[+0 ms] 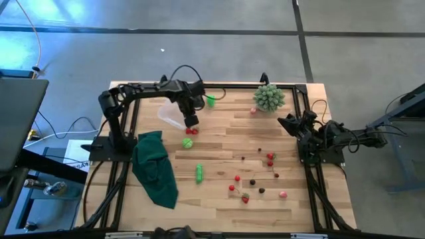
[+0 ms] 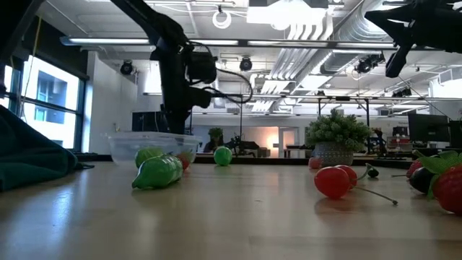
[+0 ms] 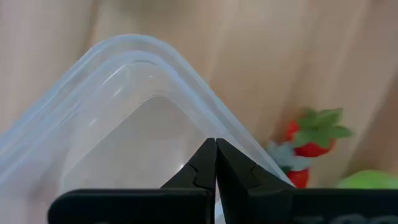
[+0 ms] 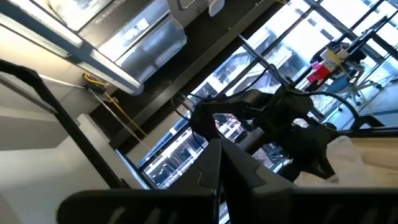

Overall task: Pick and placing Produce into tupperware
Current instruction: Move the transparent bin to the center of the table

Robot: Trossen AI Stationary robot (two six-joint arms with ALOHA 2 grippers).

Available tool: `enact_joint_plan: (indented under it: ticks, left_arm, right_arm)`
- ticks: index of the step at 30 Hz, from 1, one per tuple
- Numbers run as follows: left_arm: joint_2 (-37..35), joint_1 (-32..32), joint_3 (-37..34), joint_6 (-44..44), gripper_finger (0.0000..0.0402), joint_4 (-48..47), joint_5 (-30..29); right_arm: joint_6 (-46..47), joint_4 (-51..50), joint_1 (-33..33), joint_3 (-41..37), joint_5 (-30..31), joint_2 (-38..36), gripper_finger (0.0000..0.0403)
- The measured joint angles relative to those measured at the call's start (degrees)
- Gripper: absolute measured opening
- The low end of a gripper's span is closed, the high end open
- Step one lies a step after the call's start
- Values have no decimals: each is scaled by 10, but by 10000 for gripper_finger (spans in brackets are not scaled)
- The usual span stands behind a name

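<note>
Landmark: tupperware (image 1: 170, 114), clear and empty-looking, far-left stretch of the desk (image 1: 219, 199)
Left gripper (image 1: 191, 121): poised right over the tupperware's near-right corner, fingers (image 3: 231, 168) pinched together, nothing between them
Wrist check: tupperware rim (image 3: 155, 62) dead ahead of the closed tips, corner pointing away
Nearest produce: red strawberry (image 1: 191, 131) just beyond that corner, on the side away from the tupperware; leafy top showing in the left wrist view (image 3: 312, 134)
Next along: green round piece (image 1: 188, 143), a touch farther from the tupperware on the same line
Also close: green piece (image 1: 210, 101) just off the tupperware's far-right side
Long one: green pod (image 1: 198, 174), well away from the tupperware toward the desk's front edge, long axis roughly front-to-back
Main scatter: red, pink and dark produce (image 1: 252, 182), well away from the tupperware on its right
Right gripper (image 1: 290, 123): parked at the desk's edge well off to the tupperware's right, raised, fingers together and empty
Nearer arm: left, by a long way, for strawberry and tupperware alike
Judgement: tupperware looks the likely thing to be moved next
</note>
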Motion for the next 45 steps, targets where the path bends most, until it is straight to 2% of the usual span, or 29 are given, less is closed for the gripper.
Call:
enact_joint_plan:
  ticks: [10, 17, 31, 39, 45]
  left_arm:
    - [0, -92, 0, -28, 1, 67, 45]
    - [0, -164, 0, -33, 1, 93, 46]
    - [7, -297, 0, -102, 1, 175, 49]
    - [28, -318, -2, -103, 1, 189, 65]
    - [30, -290, 20, -71, 1, 172, 48]
  right_arm:
    - [17, 0, 0, 0, -29, 0, 0]
    - [24, 0, 0, 0, -48, 0, 0]
    - [39, 0, 0, 0, -65, 0, 0]
    - [39, -1, 0, 0, -72, 0, 0]
    - [39, -4, 0, 0, -74, 2, 0]
